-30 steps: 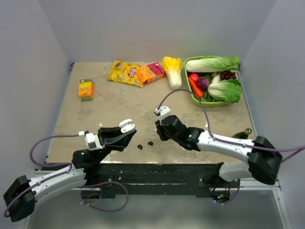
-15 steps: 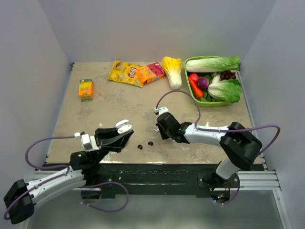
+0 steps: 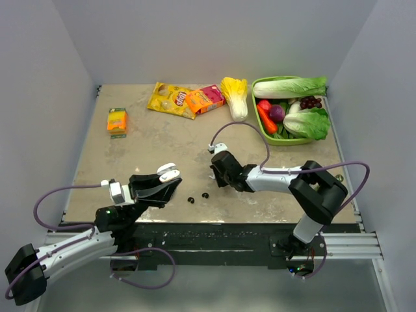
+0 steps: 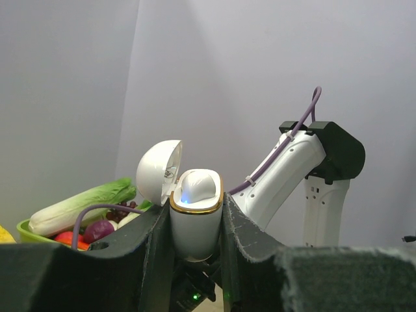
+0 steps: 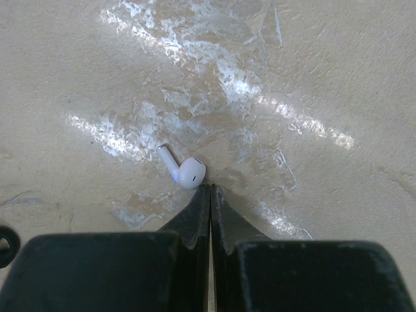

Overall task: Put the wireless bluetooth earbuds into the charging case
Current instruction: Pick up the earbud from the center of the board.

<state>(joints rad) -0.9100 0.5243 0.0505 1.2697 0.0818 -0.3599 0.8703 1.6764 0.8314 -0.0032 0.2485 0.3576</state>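
Note:
My left gripper (image 3: pixel 170 178) is shut on a white charging case (image 3: pixel 171 170) and holds it upright above the table's front left. In the left wrist view the case (image 4: pixel 195 221) has its lid (image 4: pixel 158 171) open, and a white bud (image 4: pixel 198 185) sits in it. My right gripper (image 5: pixel 210 188) is shut and empty, with its tips on the table just beside a loose white earbud (image 5: pixel 185 170). In the top view that bud shows just left of the right gripper (image 3: pixel 214 174). Two black earbuds (image 3: pixel 191 199) (image 3: pixel 205 195) lie on the table between the grippers.
A green basket (image 3: pixel 265 134) of vegetables stands at the back right. A yellow cabbage (image 3: pixel 235 95), an orange box (image 3: pixel 205 99) and a yellow snack bag (image 3: pixel 170 99) lie at the back. A small orange box (image 3: pixel 117 121) lies at the left. A bottle (image 3: pixel 330 181) is at the right edge.
My right arm has folded in and its gripper has shifted slightly left and back. My left gripper, with the case, has barely moved.

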